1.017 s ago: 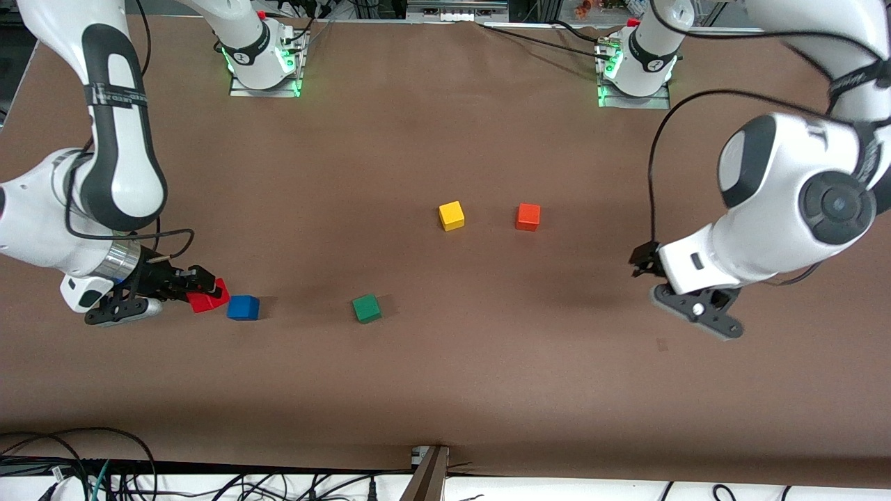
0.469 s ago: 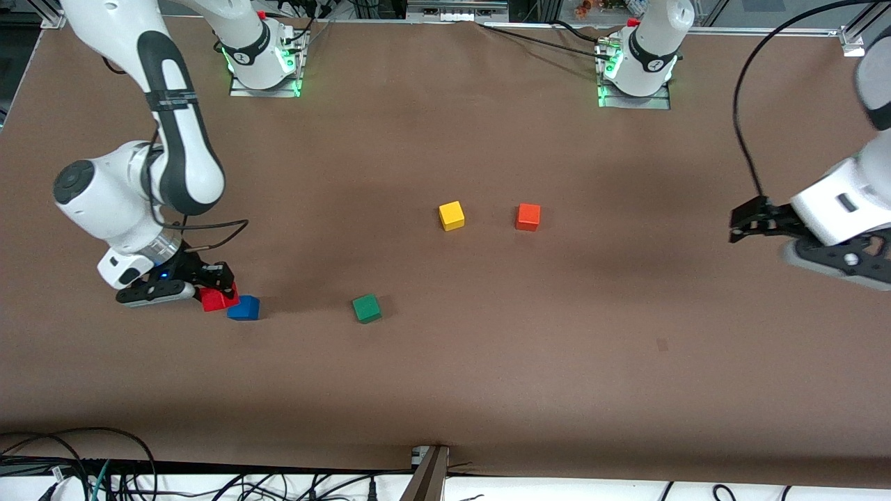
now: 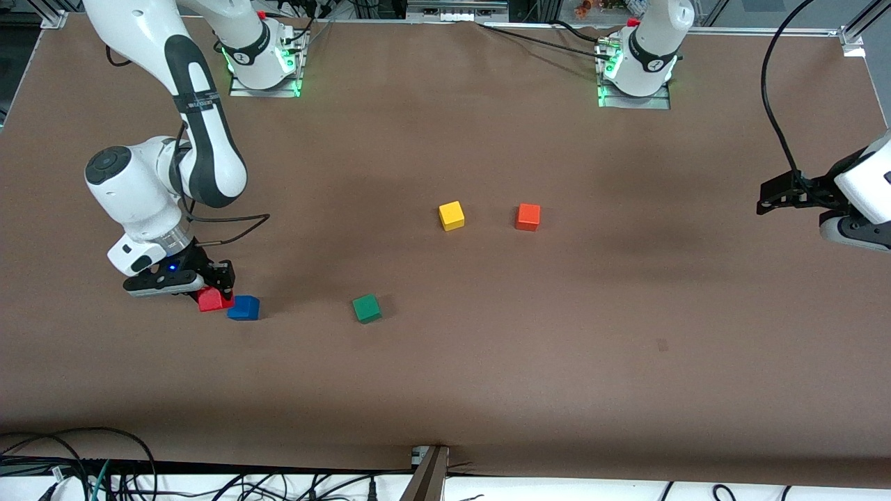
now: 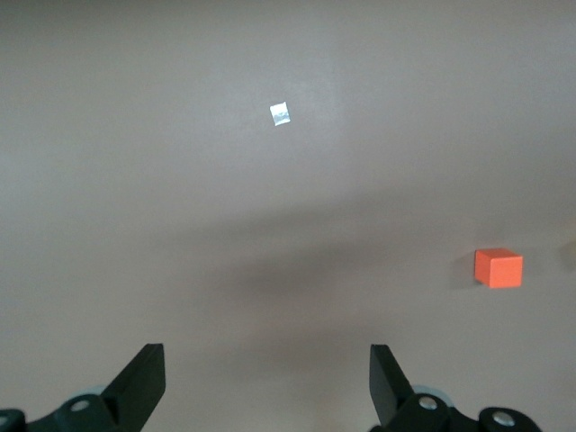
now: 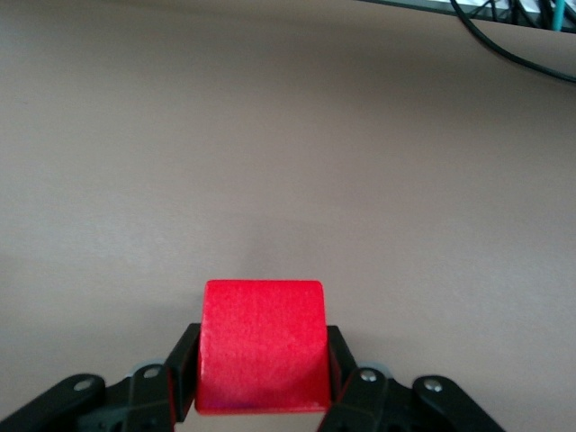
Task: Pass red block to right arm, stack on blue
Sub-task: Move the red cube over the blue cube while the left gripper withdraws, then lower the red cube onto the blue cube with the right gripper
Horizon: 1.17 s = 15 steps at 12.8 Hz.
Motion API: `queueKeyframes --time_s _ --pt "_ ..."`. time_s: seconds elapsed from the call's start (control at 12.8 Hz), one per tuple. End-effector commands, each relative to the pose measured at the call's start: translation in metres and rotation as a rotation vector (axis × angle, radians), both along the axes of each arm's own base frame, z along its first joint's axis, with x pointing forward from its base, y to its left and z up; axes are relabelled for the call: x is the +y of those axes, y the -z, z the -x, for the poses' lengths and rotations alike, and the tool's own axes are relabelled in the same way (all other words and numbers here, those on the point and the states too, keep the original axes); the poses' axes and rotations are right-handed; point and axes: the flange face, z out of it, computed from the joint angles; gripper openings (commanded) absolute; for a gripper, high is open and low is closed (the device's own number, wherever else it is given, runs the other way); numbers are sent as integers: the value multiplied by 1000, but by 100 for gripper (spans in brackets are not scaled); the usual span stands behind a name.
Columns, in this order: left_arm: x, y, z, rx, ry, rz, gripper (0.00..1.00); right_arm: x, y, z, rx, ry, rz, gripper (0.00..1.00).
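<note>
My right gripper [image 3: 212, 291] is shut on the red block [image 3: 213, 300], well above the table just beside the blue cube [image 3: 243, 307] at the right arm's end. In the right wrist view the red block [image 5: 261, 346] sits clamped between both black fingers [image 5: 177, 378]; the blue cube is out of that view. My left gripper [image 3: 786, 191] hangs open and empty over the table's edge at the left arm's end. In the left wrist view its fingers [image 4: 144, 382] stand wide apart over bare table.
A green cube [image 3: 366, 307] lies on the table between the blue cube and the middle. A yellow cube [image 3: 452, 215] and an orange-red cube [image 3: 527, 216] sit mid-table; the orange-red cube [image 4: 499, 267] also shows in the left wrist view. Cables run along the table's near edge.
The right arm has swung upright and carried the red block a little closer to the blue cube. The left arm has pulled away toward its end of the table and risen.
</note>
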Motion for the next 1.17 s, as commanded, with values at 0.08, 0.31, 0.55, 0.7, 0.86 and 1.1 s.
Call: queueKeyframes --time_s 0.08,0.31,0.55,0.7,0.86,1.1 --pt "-2 -6 12 23 -80 -1 100 -3 7 2 -35 -1 49 0" --pt "2 -4 28 37 -104 -10 100 4 14 -3 -54 -5 69 0" --pt "9 -2 35 48 -118 2 100 17 17 -8 -59 19 56 0" --pt "14 0 31 38 -127 9 100 19 16 -11 -72 28 56 0" --pt "14 -2 30 33 -127 11 100 24 15 -11 -84 29 55 0" --pt "18 -2 29 34 -149 65 100 31 25 -10 -87 43 57 0"
